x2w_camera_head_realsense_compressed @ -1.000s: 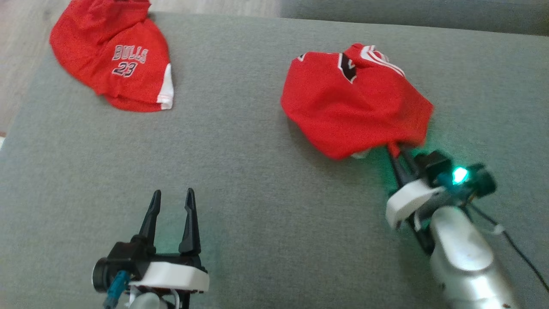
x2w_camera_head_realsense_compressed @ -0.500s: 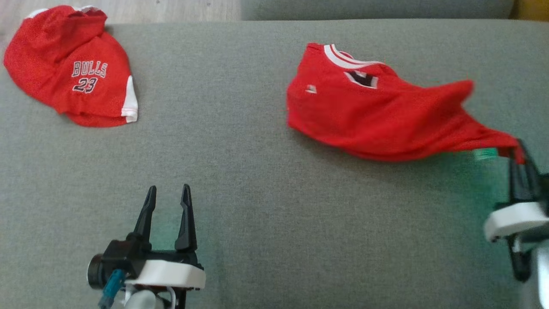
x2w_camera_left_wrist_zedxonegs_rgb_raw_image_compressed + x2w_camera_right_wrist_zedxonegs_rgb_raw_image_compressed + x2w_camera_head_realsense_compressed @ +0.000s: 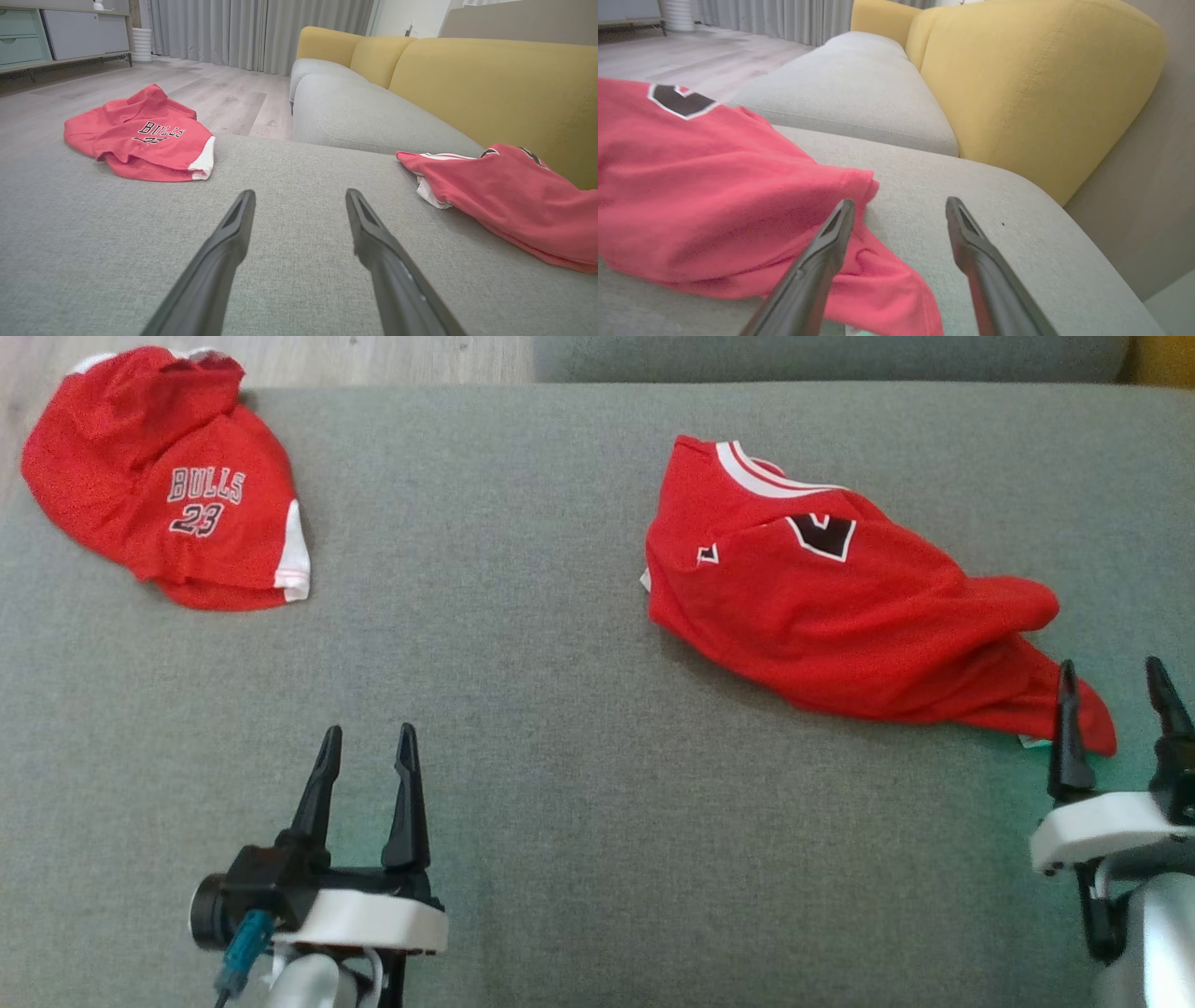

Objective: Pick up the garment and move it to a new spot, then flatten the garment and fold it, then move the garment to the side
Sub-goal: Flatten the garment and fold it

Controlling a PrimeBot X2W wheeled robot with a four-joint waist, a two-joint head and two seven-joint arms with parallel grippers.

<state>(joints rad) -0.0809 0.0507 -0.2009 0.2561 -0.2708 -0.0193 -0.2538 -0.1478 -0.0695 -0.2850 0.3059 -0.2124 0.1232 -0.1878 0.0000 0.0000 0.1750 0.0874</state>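
Right pincer (image 3: 1111, 665) released garment (image 3: 840, 616); now wide, empty.

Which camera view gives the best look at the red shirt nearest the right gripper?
The head view: the whole shirt shows from above, collar to hem. The left wrist view sees it side-on, cut off at the frame edge; the right wrist view catches its near end close up.

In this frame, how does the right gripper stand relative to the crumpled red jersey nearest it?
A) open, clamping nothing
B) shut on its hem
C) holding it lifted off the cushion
A: the right gripper has its two dark fingers wide apart, and the crumpled red jersey lies slack on the grey fabric cushion beside them.
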